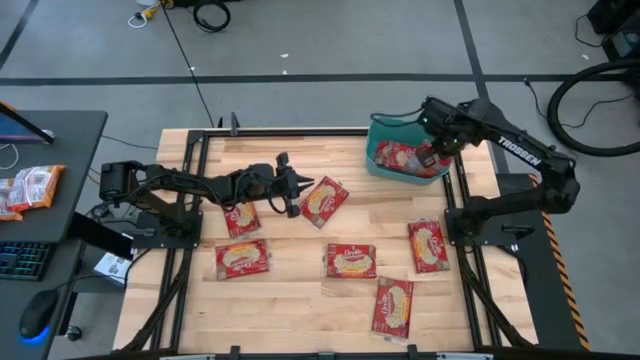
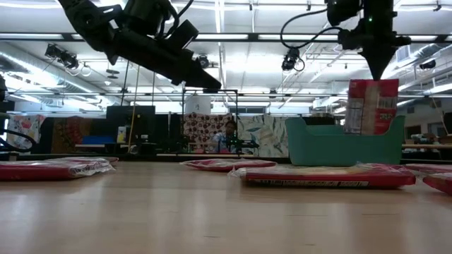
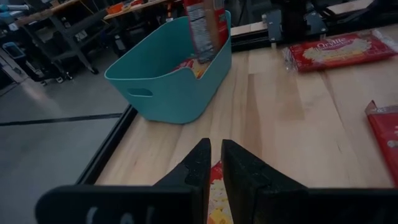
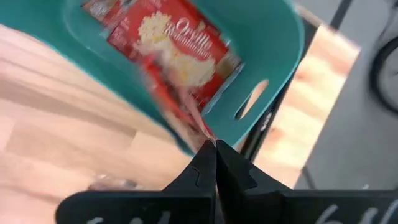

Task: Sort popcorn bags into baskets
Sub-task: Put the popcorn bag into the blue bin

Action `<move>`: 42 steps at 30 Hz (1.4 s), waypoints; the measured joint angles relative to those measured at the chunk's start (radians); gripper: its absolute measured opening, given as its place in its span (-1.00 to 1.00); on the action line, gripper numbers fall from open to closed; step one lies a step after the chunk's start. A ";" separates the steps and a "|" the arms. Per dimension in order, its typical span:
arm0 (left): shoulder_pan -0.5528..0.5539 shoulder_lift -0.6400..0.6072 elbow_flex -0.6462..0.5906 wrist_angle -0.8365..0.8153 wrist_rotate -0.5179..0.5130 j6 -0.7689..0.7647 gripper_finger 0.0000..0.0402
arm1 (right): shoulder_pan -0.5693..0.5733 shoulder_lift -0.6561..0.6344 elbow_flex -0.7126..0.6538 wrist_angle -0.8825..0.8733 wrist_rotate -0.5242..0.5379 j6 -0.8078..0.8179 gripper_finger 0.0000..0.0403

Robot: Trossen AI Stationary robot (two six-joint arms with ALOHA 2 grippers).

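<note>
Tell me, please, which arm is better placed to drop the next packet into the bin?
The right: its gripper already holds a popcorn bag upright over the teal bin. The left gripper is above packets mid-table.

**Hidden, cropped and smeared**

In the right wrist view the popcorn bag [image 4: 180, 118] hanging from the right gripper [image 4: 214, 146] is smeared by motion, its lower edge unreadable. The teal basket [image 4: 273, 68] runs off the frame's top. In the high view the right arm [image 1: 480, 125] covers part of the basket's contents. A bag [image 3: 387, 134] is cut off by the left wrist picture's edge.
</note>
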 joint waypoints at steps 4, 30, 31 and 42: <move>0.000 0.000 0.000 0.001 0.000 0.007 -0.78 | -0.073 0.000 0.000 -0.014 -0.075 0.019 -0.98; 0.001 0.000 0.000 0.015 0.000 0.088 -0.78 | -0.285 -0.007 0.000 0.186 -0.425 0.003 -0.97; 0.001 0.000 0.000 0.014 0.000 0.088 -0.78 | -0.288 -0.014 0.000 0.186 -0.425 0.008 -0.97; 0.001 0.000 0.000 0.007 0.000 0.089 -0.78 | -0.373 -0.077 0.000 0.183 -0.382 -0.019 -0.97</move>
